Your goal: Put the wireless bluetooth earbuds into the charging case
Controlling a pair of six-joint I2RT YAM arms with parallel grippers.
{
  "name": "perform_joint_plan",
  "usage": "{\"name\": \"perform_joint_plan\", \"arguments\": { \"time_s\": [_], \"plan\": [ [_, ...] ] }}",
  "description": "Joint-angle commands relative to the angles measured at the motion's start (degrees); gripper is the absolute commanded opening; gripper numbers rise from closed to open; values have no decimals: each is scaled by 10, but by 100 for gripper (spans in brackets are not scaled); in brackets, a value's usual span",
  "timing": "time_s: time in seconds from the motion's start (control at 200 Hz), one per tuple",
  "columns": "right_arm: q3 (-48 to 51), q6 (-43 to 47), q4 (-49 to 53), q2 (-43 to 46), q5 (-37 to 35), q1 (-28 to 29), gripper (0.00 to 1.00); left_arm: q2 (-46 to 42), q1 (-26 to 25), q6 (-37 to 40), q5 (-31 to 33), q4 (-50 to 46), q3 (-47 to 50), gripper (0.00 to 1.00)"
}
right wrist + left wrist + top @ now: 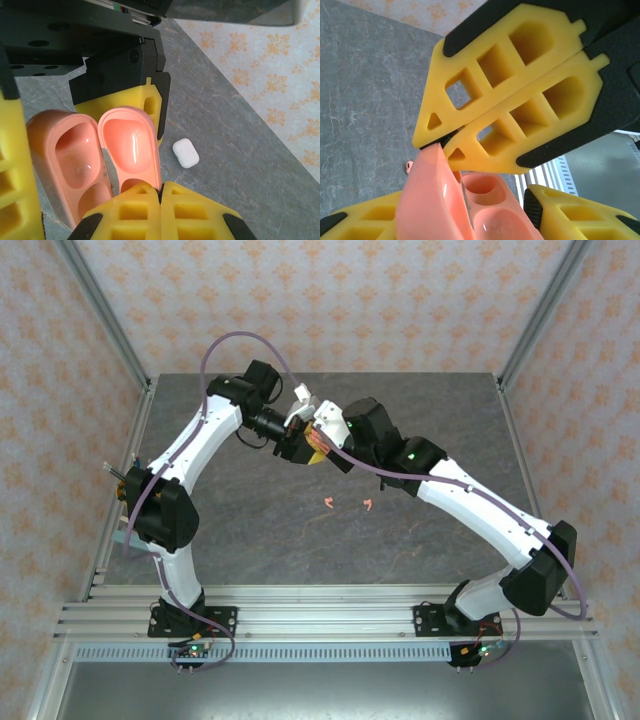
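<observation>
Right gripper (161, 189) pinches the lid rim of the coral-pink charging case (70, 155), probably to keep the wells exposed (both look empty). Left gripper (462, 202) brackets the case body; whether it grips, I cannot tell. Two coral-pink earbuds (328, 502) lie on the desk (250, 540), well apart from both, toward the bases.

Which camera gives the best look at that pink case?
The right wrist view: the pink case is open there, both glossy halves facing the lens. The left wrist view gives a very close, cropped look at its lid edge and wells. In the top external view it is a small sliver, mostly covered.
</observation>
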State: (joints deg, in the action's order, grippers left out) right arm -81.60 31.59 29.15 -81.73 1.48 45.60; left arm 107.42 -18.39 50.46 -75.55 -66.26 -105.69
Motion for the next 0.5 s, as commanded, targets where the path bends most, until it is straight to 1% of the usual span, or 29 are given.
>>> {"name": "perform_joint_plan", "arguments": {
  "time_s": [0.0,0.135,0.19,0.495],
  "plan": [
    [-22,-4,7,1,-2,3,0,8,-3,-2,7,-20,-20,49],
    [-22,-4,8,1,-3,3,0,11,-3,0,7,-26,-22,45],
    [-22,-4,8,1,-4,3,0,13,-3,1,7,-28,-23,42],
    [-23,-4,9,0,-6,3,0,17,-3,3,8,-39,-26,40]
  ]
}}
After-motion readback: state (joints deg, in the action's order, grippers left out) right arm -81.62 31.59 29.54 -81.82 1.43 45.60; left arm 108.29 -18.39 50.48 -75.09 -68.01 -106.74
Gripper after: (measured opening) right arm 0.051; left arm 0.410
